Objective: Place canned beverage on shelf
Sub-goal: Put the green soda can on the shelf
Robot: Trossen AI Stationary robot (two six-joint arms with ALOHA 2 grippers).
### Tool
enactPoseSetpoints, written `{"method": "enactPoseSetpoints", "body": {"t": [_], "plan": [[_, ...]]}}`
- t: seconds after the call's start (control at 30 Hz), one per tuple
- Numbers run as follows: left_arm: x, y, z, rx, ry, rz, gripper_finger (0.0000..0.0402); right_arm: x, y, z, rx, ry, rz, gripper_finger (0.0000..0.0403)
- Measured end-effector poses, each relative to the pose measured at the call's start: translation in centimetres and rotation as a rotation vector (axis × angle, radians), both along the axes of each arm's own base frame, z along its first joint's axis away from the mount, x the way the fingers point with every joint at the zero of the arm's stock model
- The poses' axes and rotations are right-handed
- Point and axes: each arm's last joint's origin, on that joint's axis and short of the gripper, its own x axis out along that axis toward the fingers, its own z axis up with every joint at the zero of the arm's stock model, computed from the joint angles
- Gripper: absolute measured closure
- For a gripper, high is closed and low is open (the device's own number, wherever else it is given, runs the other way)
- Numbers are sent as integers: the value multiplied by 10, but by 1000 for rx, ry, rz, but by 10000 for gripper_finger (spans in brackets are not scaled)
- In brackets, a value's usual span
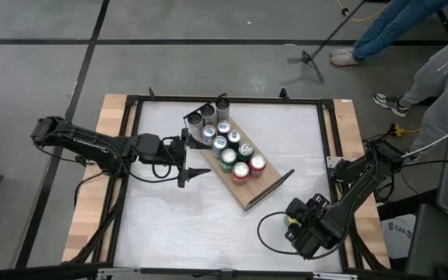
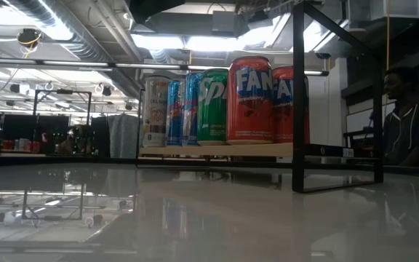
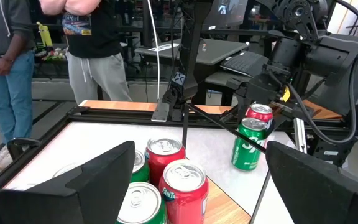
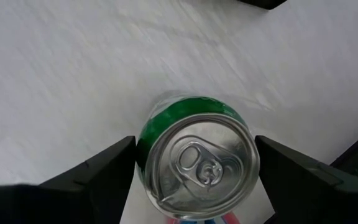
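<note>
At the table's [image 1: 169, 225] near right corner, the right claw [image 4: 194, 165] hangs directly above an upright green can [image 4: 194, 152], its fingers closed on either side of the can, gripping it. Farther in, the left claw [image 1: 197, 172] hovers released just beside the shelf [image 1: 264, 187], which lies diagonally mid-table. On the shelf stand upright cans in two rows: two red ones [image 2: 249, 102] lettered "FAN", a green one [image 2: 212, 105] lettered "Sp", then blue and silver cans whose writing is unreadable. People stand beyond the table.
</note>
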Motion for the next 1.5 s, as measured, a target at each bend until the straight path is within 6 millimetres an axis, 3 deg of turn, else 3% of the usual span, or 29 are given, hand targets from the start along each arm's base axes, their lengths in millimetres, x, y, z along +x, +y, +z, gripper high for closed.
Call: {"method": "enactPoseSetpoints", "body": {"t": [1.5], "plan": [[0,0,0,0,0,0,47,1,2,0,26,-2,18,85]]}}
